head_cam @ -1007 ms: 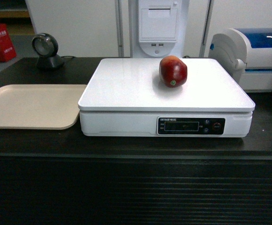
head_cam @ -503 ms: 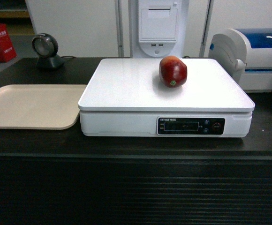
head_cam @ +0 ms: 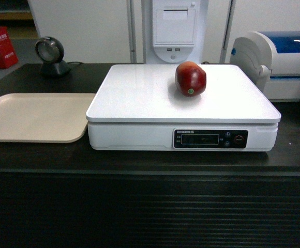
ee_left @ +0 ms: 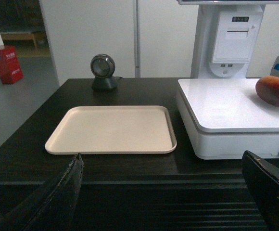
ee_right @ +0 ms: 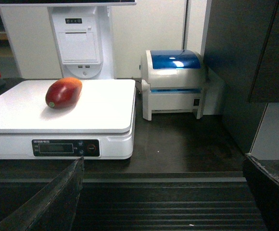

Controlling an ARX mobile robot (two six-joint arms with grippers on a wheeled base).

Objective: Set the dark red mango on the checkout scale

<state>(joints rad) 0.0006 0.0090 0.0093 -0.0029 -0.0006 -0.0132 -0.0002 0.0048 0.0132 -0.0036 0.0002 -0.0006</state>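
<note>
The dark red mango (head_cam: pixel 191 78) lies on the flat white top of the scale (head_cam: pixel 139 98), toward its back right; it also shows as the mango (ee_left: pixel 275 91) in the left wrist view and the mango (ee_right: pixel 63 93) in the right wrist view. The scale (ee_right: pixel 106 110) stands on the black checkout (head_cam: pixel 150 206) counter. Neither gripper appears in the head view. My left gripper (ee_left: pixel 161 166) is open and empty, held back in front of the counter's ribbed face. My right gripper (ee_right: pixel 163 166) is likewise open and empty, off the counter's front edge.
A beige tray (head_cam: pixel 36 116) lies left of the scale. A black round scanner (head_cam: pixel 51 56) stands at the back left. A white-and-blue printer (head_cam: pixel 282 62) sits at the right, and a white receipt unit (head_cam: pixel 174 28) rises behind the scale. A red box (head_cam: pixel 0 46) is far left.
</note>
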